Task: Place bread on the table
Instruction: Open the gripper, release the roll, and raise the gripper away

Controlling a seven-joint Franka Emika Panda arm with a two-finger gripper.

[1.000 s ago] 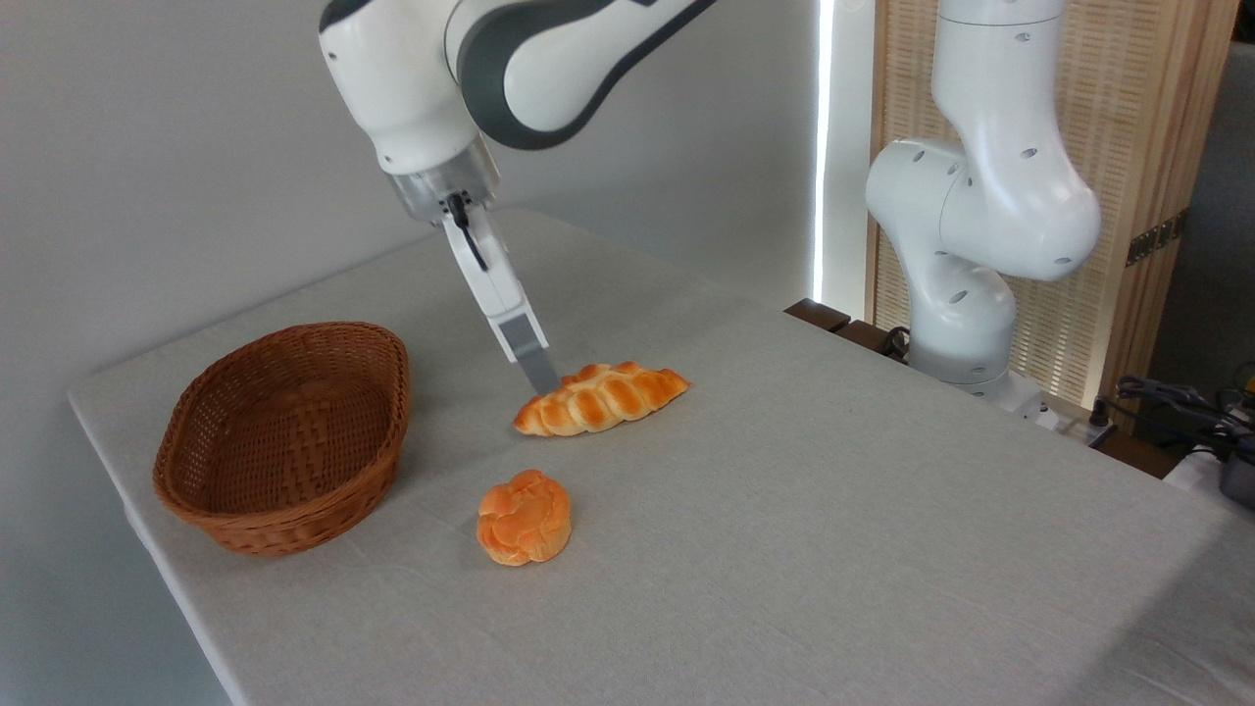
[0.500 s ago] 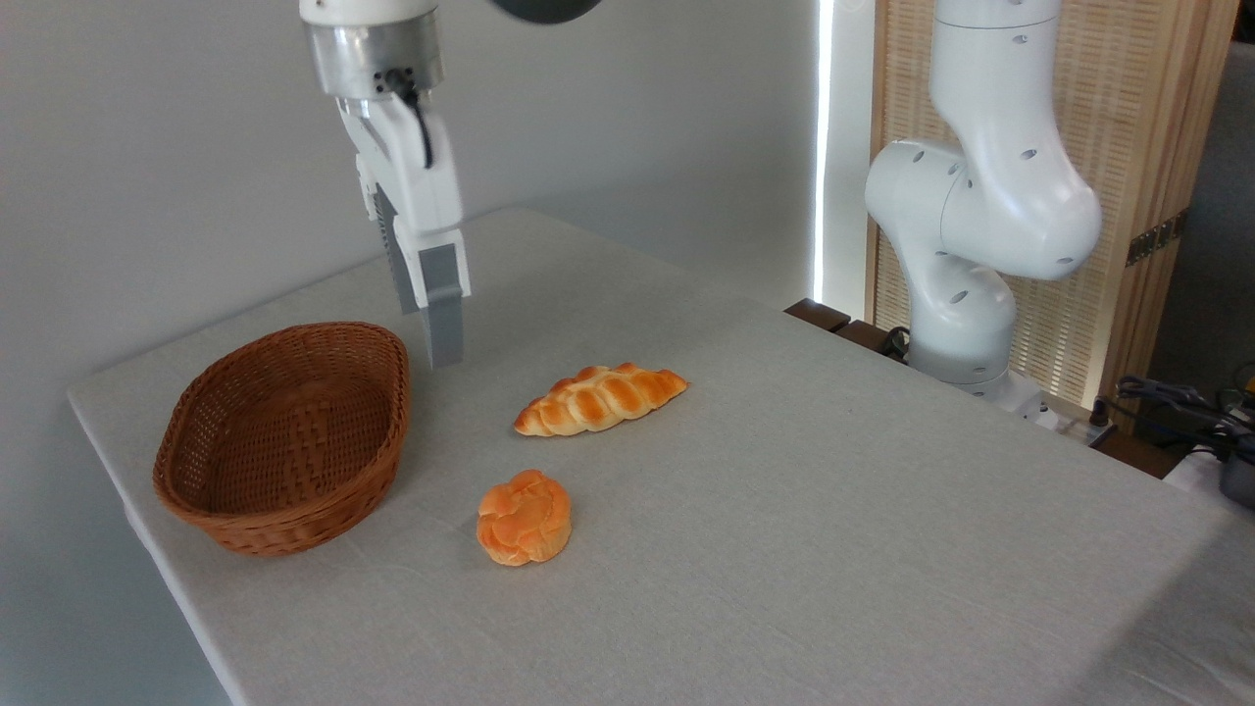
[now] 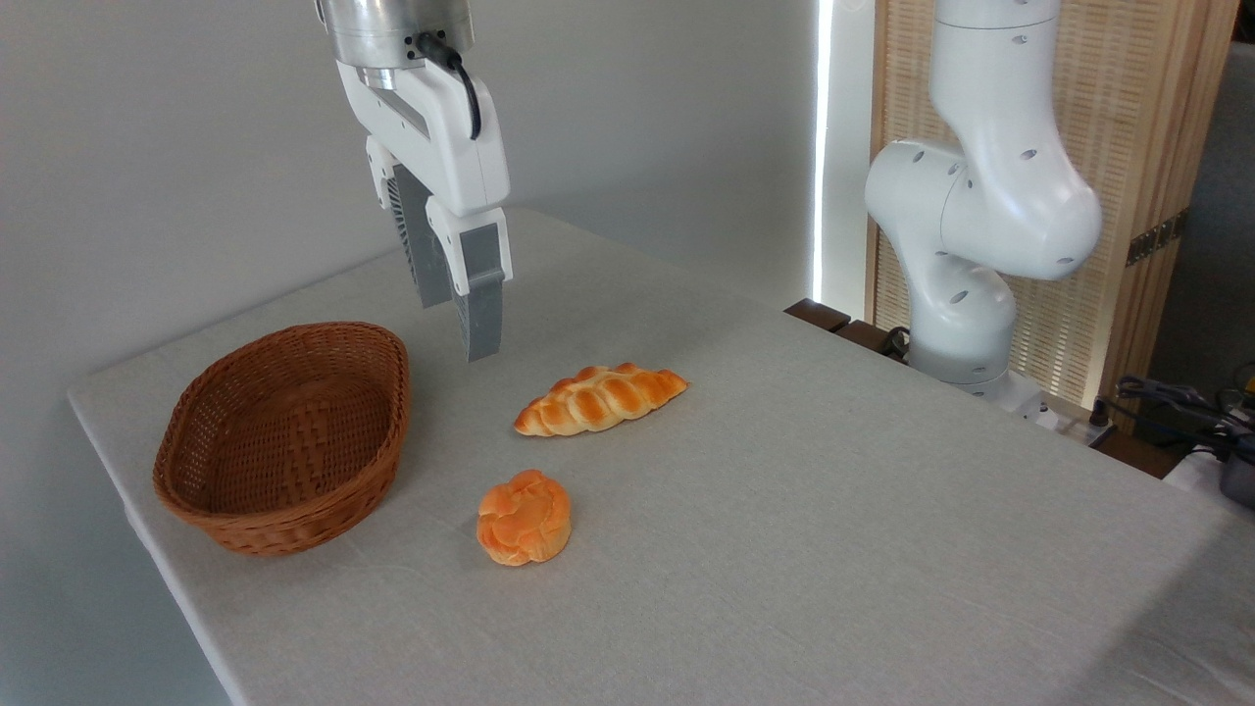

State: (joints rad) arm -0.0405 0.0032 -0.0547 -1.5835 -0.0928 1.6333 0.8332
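From my station I see the braided loaf (image 3: 600, 398) lying flat on the grey-clothed table (image 3: 833, 510), its length running from lower left up to the right, with nothing touching it. The gripper (image 3: 461, 319) hangs in the air above the table, up and to the left of the loaf and well clear of it, between the loaf and the wicker basket (image 3: 284, 436). Its 2 grey fingers (image 3: 482, 299) point down; from this angle 1 overlaps the other, but they are fully open, and nothing is held there. The basket sits near the table's left edge and looks empty inside. A round orange knotted bun (image 3: 524, 517) rests on the cloth in front of the loaf, apart from it and just right of the basket. The arm's white base (image 3: 966, 245) stands off the table's far right side.
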